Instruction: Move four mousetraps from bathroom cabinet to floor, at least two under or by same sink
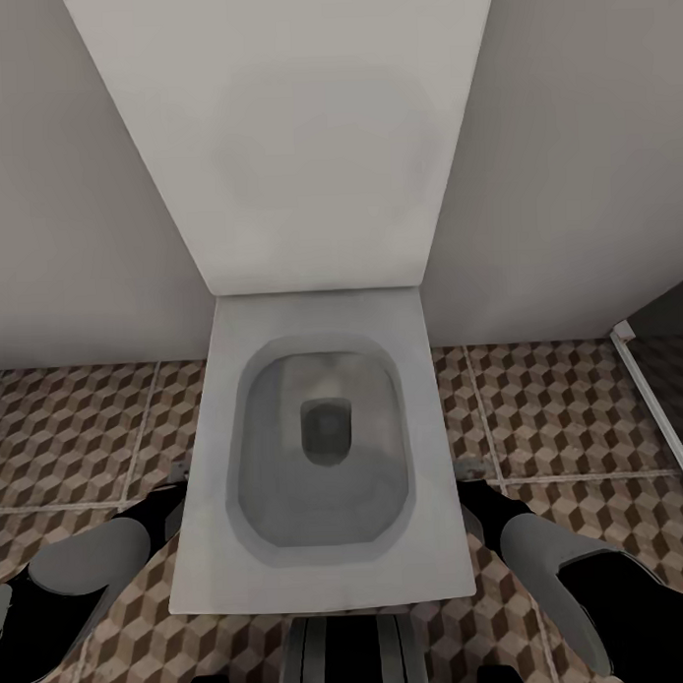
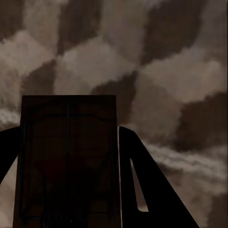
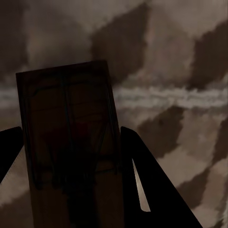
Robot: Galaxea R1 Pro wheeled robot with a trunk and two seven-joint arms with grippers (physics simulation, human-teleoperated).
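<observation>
Room: bathroom floor [image 1: 561,413], toilet [image 1: 322,480] ahead.
Left gripper [image 2: 69,190]: clamps a mousetrap [image 2: 69,161].
Right gripper [image 3: 71,190]: clamps a second trap [image 3: 71,137].
Advice: find the sink; lower flat, then release.

A white square toilet [image 1: 326,450], lid raised, stands against a grey wall [image 1: 70,193].

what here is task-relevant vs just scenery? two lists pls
Task things:
- left-held mousetrap, between the left gripper's fingers
- right-held mousetrap, between the right gripper's fingers
- bathroom floor, cube-pattern tiles

Just there:
- toilet, white, square, lid up, straight ahead
- wall behind it
- white threshold strip at far right
</observation>
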